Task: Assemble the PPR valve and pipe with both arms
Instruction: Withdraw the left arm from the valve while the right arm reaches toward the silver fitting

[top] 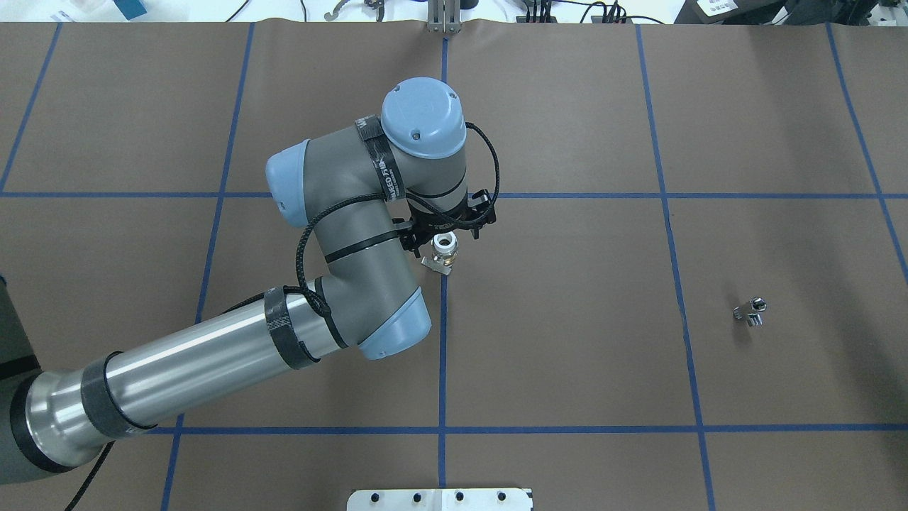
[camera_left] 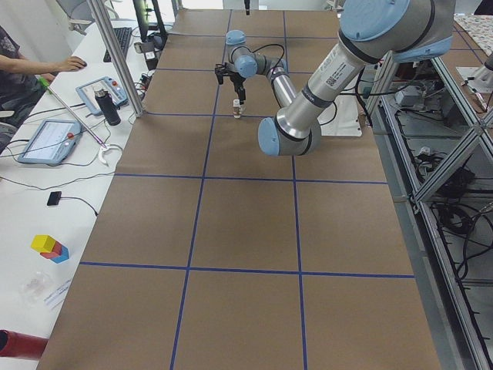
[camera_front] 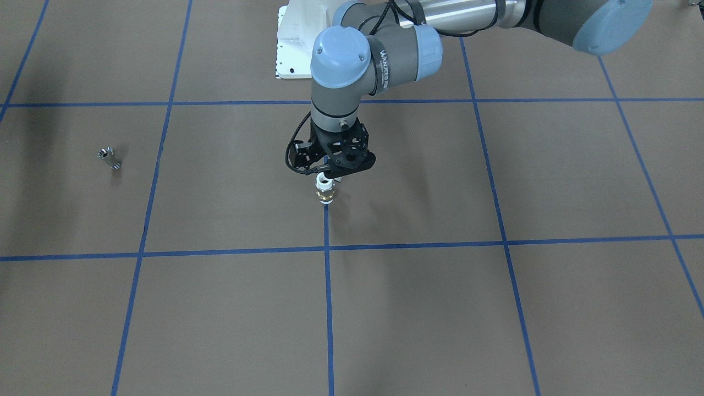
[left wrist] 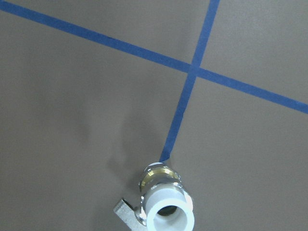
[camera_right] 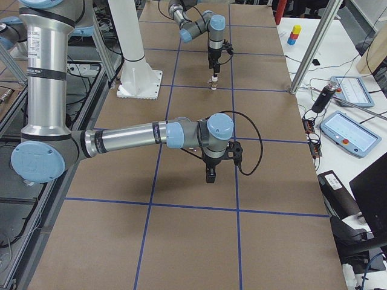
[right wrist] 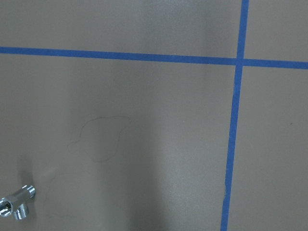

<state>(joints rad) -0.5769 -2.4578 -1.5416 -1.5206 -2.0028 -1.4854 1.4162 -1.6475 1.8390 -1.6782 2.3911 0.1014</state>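
The PPR valve [camera_front: 325,191] stands upright on the brown table partway along a blue tape line, white open end up, with a brass band and a grey lever; it also shows in the overhead view [top: 443,250] and at the bottom of the left wrist view [left wrist: 166,204]. My left gripper [camera_front: 331,175] hangs right over its top, and its jaws look open. The pipe [top: 750,311], a small silver piece, lies far off on my right side, and also shows in the right wrist view [right wrist: 17,204]. My right gripper [camera_right: 210,176] shows only in the exterior right view and at the top edge of the left view, and I cannot tell its state.
The white pedestal base [top: 440,499] sits at my edge of the table. Blue tape lines [camera_front: 328,286] divide the table into squares. Tablets and a bottle [camera_right: 323,96] lie on the operators' bench beyond the table's edge.
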